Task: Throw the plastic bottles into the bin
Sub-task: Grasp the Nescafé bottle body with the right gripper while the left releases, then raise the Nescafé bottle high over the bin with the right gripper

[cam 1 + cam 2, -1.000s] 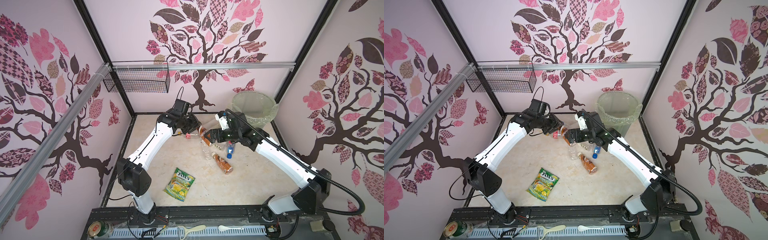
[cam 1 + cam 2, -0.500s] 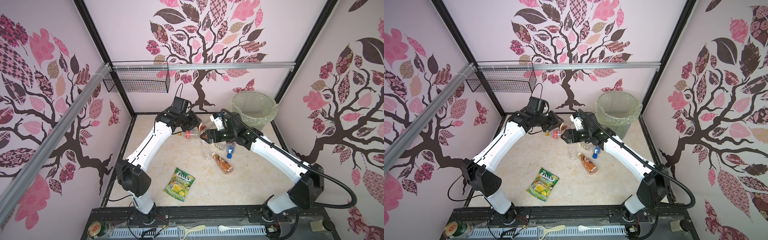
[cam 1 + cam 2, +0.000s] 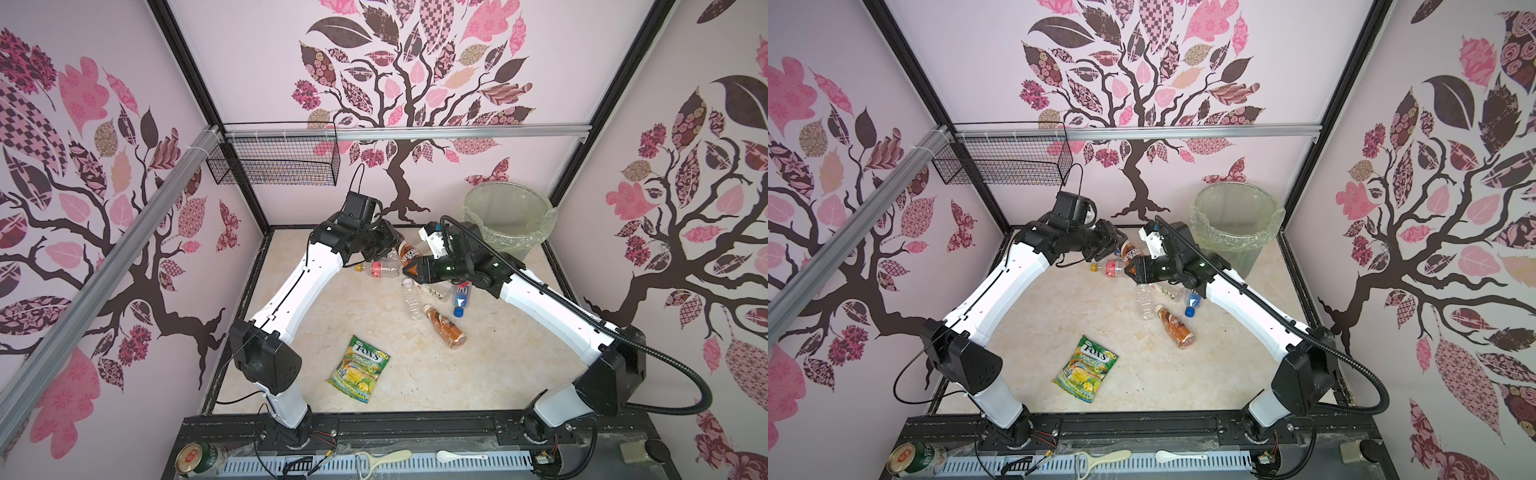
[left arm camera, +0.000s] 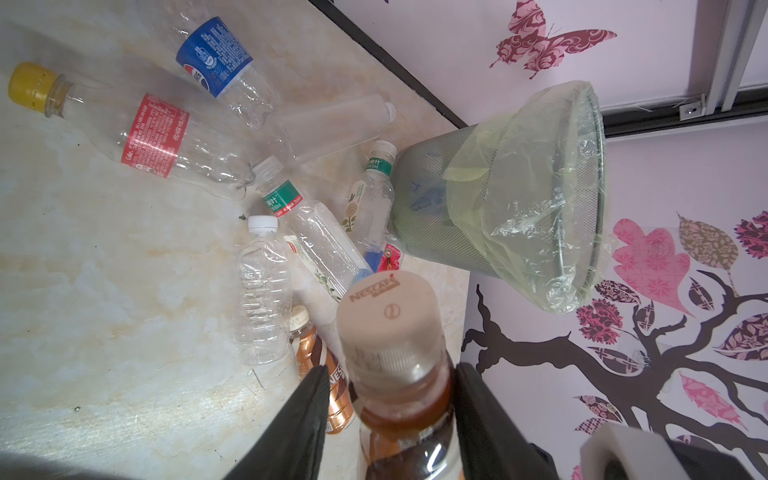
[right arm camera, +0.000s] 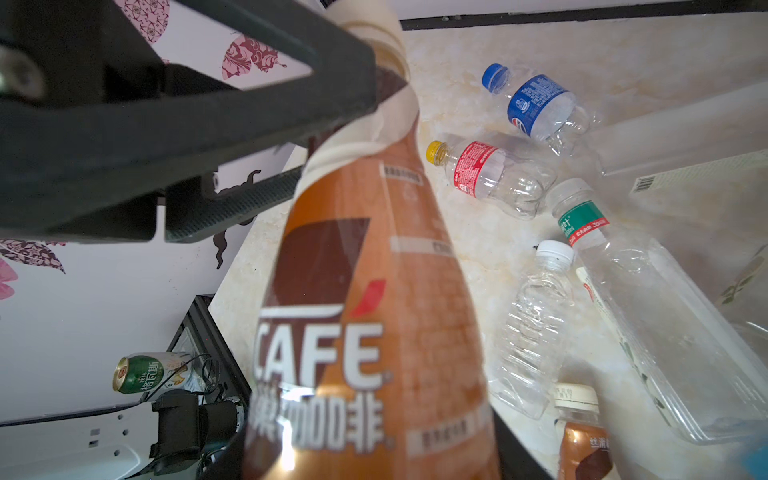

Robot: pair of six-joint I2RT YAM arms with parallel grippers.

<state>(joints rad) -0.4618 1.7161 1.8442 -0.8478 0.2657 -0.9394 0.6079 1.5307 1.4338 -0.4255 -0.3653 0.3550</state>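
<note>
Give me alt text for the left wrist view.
A brown Nescafé bottle, beige cap toward the camera, sits between the tool's two black fingers. Beyond it, clear bottles lie scattered on a marbled table beside the bag-lined bin.

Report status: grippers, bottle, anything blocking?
Left gripper around Nescafé bottle neck, gap at one finger. Right gripper clamped on its body, bottle aloft between both. Bin mouth unobstructed; loose bottles lie on floor beneath.

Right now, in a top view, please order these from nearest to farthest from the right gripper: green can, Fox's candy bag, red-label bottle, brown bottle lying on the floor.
From the right gripper:
1. The red-label bottle: just beside it, toward the left arm.
2. The brown bottle: on the floor, nearer the front.
3. The Fox's candy bag: front middle.
4. The green can: front left corner.
</note>
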